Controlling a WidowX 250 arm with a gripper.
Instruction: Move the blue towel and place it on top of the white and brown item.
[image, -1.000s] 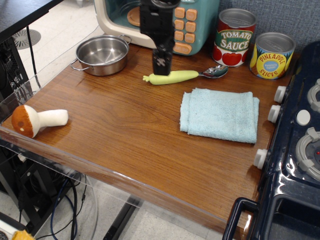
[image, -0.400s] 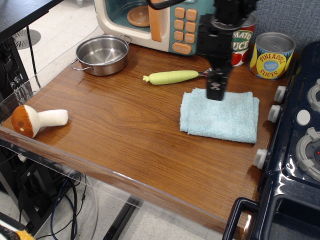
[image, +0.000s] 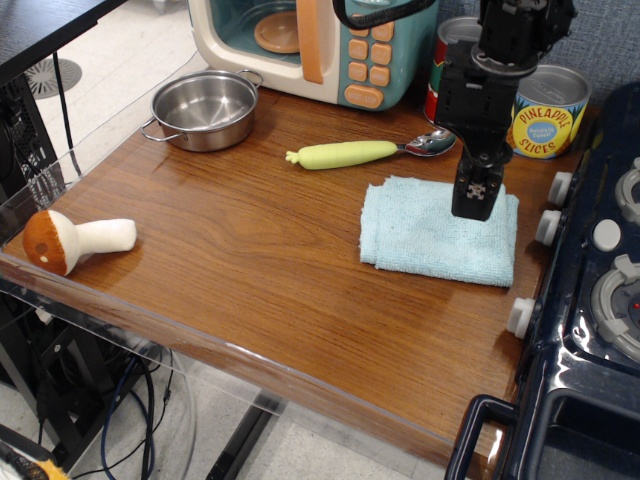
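Observation:
The blue towel (image: 425, 235) lies folded flat on the wooden table (image: 250, 270), right of the middle. My gripper (image: 476, 205) points straight down over the towel's right part, though I cannot tell how high above the cloth. Its fingers show as one narrow black block, so I cannot tell whether they are open or shut. The white and brown item, a plush mushroom (image: 70, 240) with a brown cap and white stem, lies on its side at the table's far left edge, far from the gripper.
A yellow-green handled spoon (image: 350, 153) lies just behind the towel. A steel pot (image: 205, 108) and a toy microwave (image: 300, 40) stand at the back left. A pineapple can (image: 555, 115) stands at the back right, and a toy stove (image: 600, 300) borders the right.
My gripper has moved right from above the spoon's handle to over the towel's right part and has come lower. The towel and mushroom have not moved.

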